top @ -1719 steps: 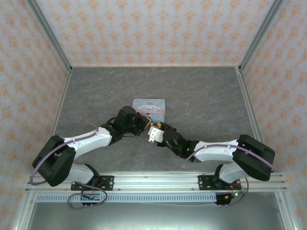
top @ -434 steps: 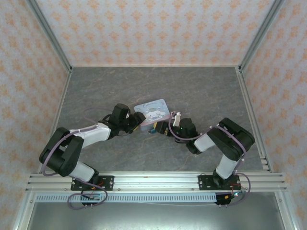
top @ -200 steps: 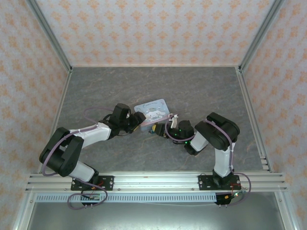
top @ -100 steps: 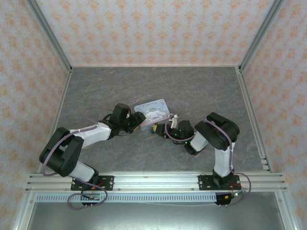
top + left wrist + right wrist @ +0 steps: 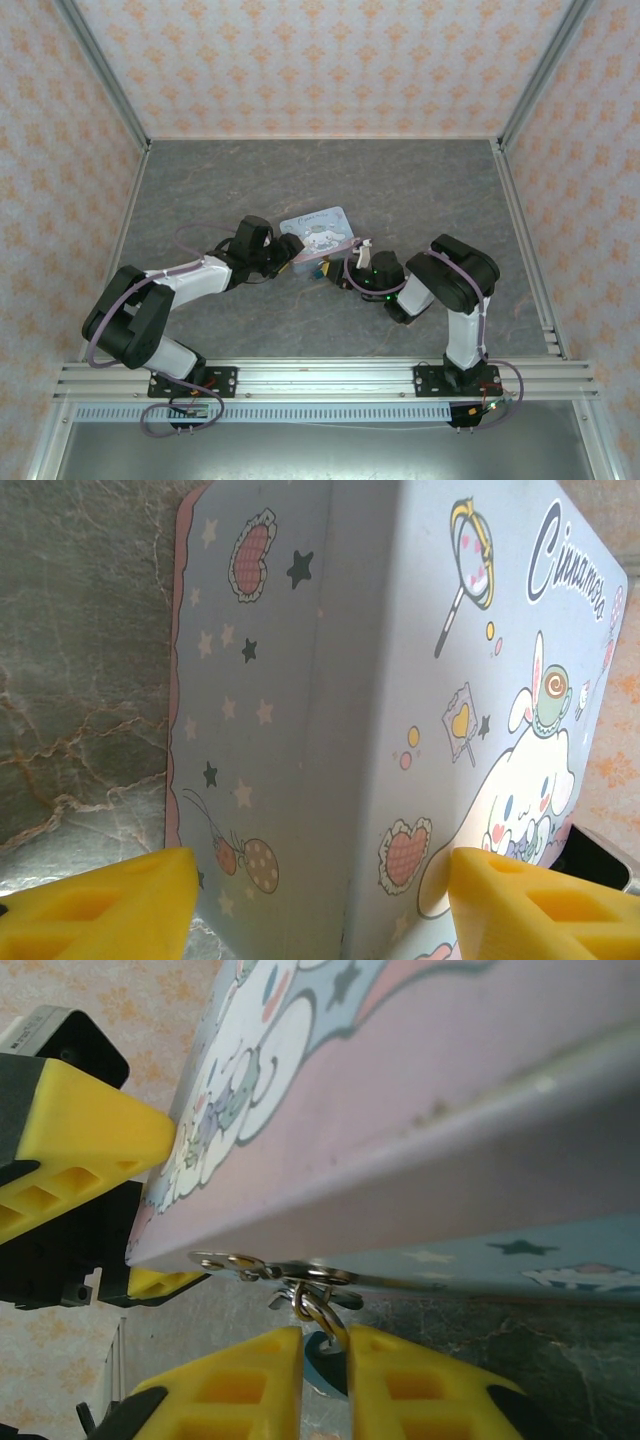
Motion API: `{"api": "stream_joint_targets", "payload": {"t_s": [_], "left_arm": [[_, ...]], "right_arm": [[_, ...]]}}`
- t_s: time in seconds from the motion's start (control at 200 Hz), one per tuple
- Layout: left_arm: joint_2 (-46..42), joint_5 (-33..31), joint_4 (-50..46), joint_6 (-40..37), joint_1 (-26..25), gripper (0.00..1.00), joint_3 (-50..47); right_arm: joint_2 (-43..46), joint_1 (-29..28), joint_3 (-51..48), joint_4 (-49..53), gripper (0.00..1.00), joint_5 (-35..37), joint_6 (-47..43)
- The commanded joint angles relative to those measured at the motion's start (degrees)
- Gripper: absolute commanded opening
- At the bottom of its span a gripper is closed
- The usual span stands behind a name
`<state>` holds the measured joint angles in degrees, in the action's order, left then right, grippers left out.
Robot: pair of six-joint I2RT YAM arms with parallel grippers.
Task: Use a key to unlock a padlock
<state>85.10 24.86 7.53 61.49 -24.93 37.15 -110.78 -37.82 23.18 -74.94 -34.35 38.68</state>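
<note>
A light-blue cartoon-printed tin (image 5: 318,230) sits mid-table. My left gripper (image 5: 287,250) is shut on its left end, one yellow finger (image 5: 100,910) on each side of the tin (image 5: 330,700). The tiny teal padlock (image 5: 327,1362) hangs by its metal shackle (image 5: 318,1305) from the tin's silver hasp (image 5: 262,1266) on the near edge. My right gripper (image 5: 325,1338) is shut on the padlock, its fingers nearly together around the body. In the top view the right gripper (image 5: 338,272) meets the tin's near edge. The key is hidden.
The grey marbled table (image 5: 420,190) is walled on three sides by orange-patterned panels. The left gripper's yellow finger (image 5: 85,1130) presses on the tin lid at its left end. The right arm's elbow (image 5: 462,265) is folded near the tin.
Over the last second nothing has visibly moved. Before that, the tin was turned askew, and the right gripper turned and came down at its near edge as the right elbow drew in.
</note>
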Motion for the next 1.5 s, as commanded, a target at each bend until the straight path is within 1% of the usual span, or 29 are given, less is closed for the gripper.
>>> {"api": "stream_joint_targets", "payload": {"t_s": [0.0, 0.17, 0.325, 0.891, 1.301, 1.491], "left_arm": [[0.42, -2.23, -7.05, -0.98, -0.64, 0.66, -0.69], [0.33, -2.44, -7.17, -1.03, -0.61, 0.66, -0.8], [0.24, -2.47, -7.24, -0.97, -0.6, 0.66, -1.0], [-0.54, -3.03, -7.65, -1.38, -0.56, 0.66, -1.51], [-0.99, -3.42, -7.97, -1.47, -0.52, 0.67, -1.73], [-1.16, -3.44, -8.05, -1.42, -0.51, 0.68, -1.7]], "right_arm": [[-0.03, -0.04, 0.16, -1.09, 0.14, -0.55, -1.06], [0.45, 0.0, 0.11, -0.65, 0.06, -0.19, -1.0], [1.67, -0.06, -0.43, -0.39, 0.03, 0.77, -1.14], [5.37, 0.2, -1.55, 0.84, 0.0, 4.54, -0.03], [6.05, 0.19, -2.01, 0.27, 0.0, 6.09, 0.88], [7.19, 0.25, -2.6, 1.53, 0.0, 6.96, 0.46]]}}
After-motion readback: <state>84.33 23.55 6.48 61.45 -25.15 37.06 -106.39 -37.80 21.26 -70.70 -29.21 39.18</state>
